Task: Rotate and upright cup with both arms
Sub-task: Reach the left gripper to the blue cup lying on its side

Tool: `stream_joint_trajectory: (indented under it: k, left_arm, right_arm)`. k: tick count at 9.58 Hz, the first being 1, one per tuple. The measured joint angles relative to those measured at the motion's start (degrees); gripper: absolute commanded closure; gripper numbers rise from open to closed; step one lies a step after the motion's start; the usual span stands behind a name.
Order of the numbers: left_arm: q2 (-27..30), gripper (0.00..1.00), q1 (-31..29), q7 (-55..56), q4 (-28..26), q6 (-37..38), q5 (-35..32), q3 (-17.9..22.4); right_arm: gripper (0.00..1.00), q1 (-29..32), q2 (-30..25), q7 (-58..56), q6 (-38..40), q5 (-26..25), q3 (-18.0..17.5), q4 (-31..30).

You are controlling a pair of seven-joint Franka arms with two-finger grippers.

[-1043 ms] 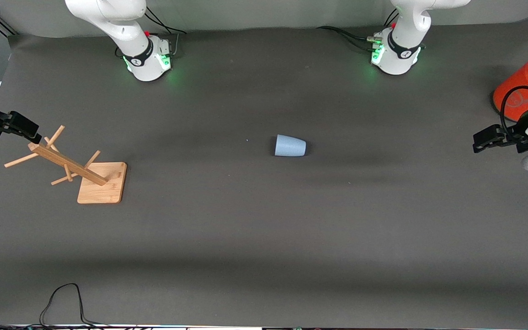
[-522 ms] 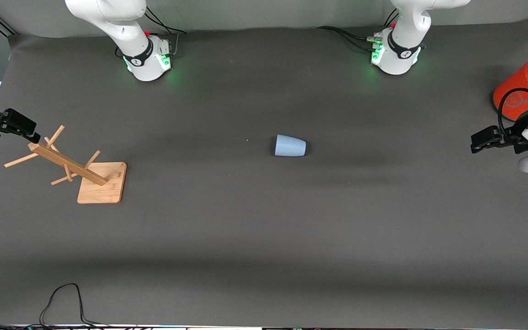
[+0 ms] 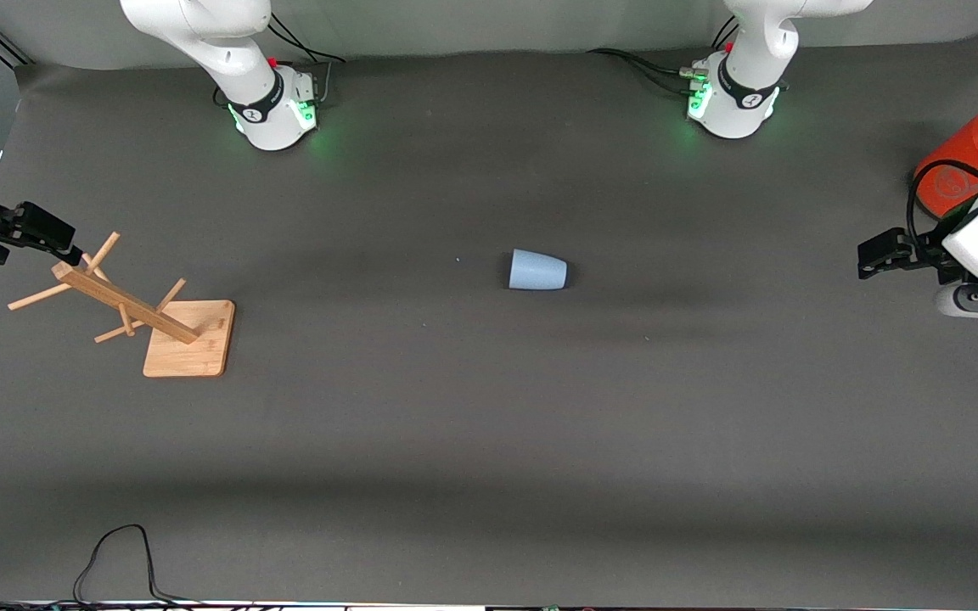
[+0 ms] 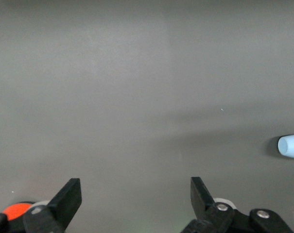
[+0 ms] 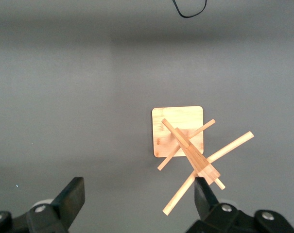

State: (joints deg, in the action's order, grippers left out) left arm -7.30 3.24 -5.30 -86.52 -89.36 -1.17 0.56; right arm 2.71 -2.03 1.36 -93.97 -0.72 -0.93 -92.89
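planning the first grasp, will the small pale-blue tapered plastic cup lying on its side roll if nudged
The small pale-blue tapered plastic cup lies on its side on the dark mat, so a nudge would probably roll it, likely in a curve since one end is wider. It looks thin-walled and empty, so probably light and easily pushed away. Its matte surface may grip fairly well.

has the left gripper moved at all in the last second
Yes. The left gripper, open and empty, has edged toward the cup lying on its side mid-table, away from the orange cylinder.
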Motion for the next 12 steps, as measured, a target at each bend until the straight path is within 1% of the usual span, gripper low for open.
stream_joint_trajectory:
  k: [2,3,5,7,8,9,12]
  left_arm:
    - [-0.65,0.0,0.89,-0.85,0.0,0.0,0.01,-0.88]
    - [-0.67,0.0,3.47,1.69,0.12,0.43,-0.94,-2.35]
    - [-0.7,0.0,13.5,10.23,0.57,1.74,-4.97,-4.31]
    - [-1.84,0.0,21.71,16.92,0.85,1.91,-6.81,-4.73]
    - [-3.7,0.0,25.28,22.14,1.39,1.87,-7.12,-4.9]
    - [-6.87,0.0,29.08,27.02,3.04,1.83,-7.45,-5.07]
    - [-19.17,0.0,37.64,33.01,7.66,0.73,-10.91,-5.23]
  right_arm:
    - [0.0,0.0,0.0,0.03,0.0,3.65,0.13,-0.14]
    - [0.0,0.0,0.01,0.04,0.0,4.26,0.2,-0.16]
    - [0.0,-0.05,0.01,0.04,0.39,4.49,0.31,-0.18]
    - [0.0,-0.07,0.08,0.04,0.85,4.5,0.39,-0.23]
    - [0.0,-0.1,0.21,0.04,0.86,4.49,0.42,-0.26]
    - [0.0,-0.13,0.32,0.04,0.88,4.06,0.44,-0.28]
    - [0.0,-0.19,0.57,0.04,1.32,2.45,0.42,-0.31]
